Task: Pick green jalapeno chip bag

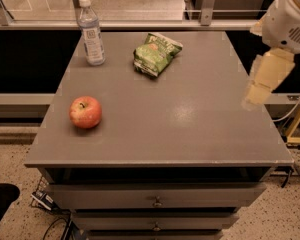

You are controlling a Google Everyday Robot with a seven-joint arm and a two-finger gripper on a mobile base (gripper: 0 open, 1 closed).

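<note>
The green jalapeno chip bag (156, 54) is a small glossy green bag with wrinkled foil. It lies flat on the grey table top (190, 119), toward the back and a little right of the middle. My gripper (257, 91) hangs from the white arm (290, 19) at the right side of the view, over the table's right edge. It is above the surface and well to the right of the bag, nearer the front, and holds nothing that shows.
A clear water bottle (91, 33) stands at the back left. A red apple (85, 112) sits at the front left. Drawers (155, 199) are below the top. A railing and glass run behind the table.
</note>
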